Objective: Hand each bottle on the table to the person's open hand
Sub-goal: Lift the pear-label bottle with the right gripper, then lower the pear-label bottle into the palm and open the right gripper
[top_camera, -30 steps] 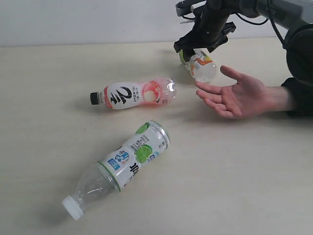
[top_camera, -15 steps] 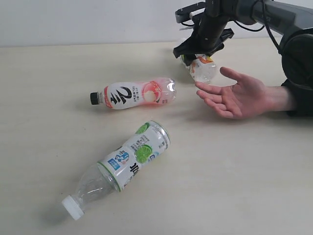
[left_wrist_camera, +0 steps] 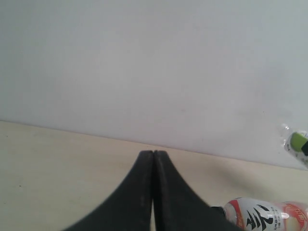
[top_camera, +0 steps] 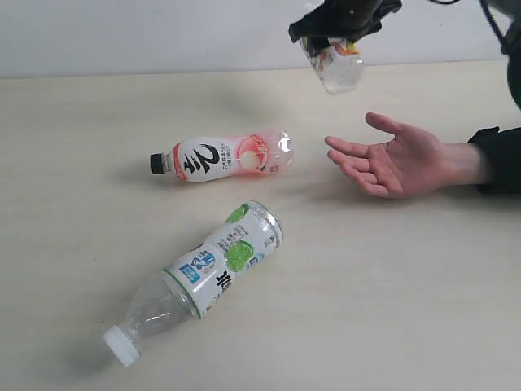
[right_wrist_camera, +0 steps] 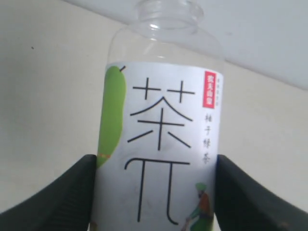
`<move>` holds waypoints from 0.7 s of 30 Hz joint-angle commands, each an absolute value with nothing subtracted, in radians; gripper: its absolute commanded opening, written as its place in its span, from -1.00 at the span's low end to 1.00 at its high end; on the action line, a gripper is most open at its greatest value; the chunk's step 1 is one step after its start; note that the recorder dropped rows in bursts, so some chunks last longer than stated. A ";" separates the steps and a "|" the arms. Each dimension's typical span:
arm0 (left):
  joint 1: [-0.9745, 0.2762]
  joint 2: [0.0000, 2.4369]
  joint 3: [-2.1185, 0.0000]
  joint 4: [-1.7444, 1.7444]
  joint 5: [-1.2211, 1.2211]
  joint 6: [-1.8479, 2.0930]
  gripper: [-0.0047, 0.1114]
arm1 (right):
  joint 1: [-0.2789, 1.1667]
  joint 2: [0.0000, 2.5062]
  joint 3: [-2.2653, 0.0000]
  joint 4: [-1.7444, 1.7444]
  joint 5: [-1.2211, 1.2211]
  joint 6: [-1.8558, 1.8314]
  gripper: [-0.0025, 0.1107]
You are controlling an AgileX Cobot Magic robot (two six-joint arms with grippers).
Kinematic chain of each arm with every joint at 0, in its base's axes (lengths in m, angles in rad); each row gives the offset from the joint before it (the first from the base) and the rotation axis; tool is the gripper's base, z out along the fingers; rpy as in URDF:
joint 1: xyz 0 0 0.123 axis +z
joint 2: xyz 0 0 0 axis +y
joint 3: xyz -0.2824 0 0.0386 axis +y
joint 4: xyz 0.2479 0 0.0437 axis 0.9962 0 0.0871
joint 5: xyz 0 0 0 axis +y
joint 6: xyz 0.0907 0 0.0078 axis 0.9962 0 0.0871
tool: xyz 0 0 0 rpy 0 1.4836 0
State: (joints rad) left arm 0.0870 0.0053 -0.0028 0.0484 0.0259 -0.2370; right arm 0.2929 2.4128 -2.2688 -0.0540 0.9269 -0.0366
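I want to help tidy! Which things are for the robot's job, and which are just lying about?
For the job: green-orange bottle in the right hand, pink bottle, green-lime bottle, person's open hand, table.
Just there: white wall, shut left hand.

The counter [top_camera: 73, 130] is a wide, pale beige surface with a faint wood grain, running back to a light wall [top_camera: 122, 32]. 2 bottles lie on their sides on it, apart and not touching. The pink-white bottle [top_camera: 224, 156] lies near the middle, its black cap [top_camera: 156, 164] pointing left in the exterior view. The green-lime bottle [top_camera: 213, 269] lies nearer the camera, slanted, its white cap [top_camera: 120, 345] at the lower left and its base toward the pink-white bottle.
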 commanded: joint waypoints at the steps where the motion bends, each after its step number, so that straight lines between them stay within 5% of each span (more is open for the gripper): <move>1: 0.089 0.000 0.000 0.048 0.020 -0.243 -0.90 | 0.291 2.315 -2.276 -0.060 1.031 -0.024 -0.96; 9: 0.089 0.000 0.000 0.048 0.020 -0.243 -0.90 | 0.291 2.236 -2.244 -0.040 1.221 -0.049 -0.96; 21: 0.089 0.000 0.000 0.048 0.020 -0.243 -0.90 | 0.291 1.938 -1.637 0.042 1.045 -0.086 -0.96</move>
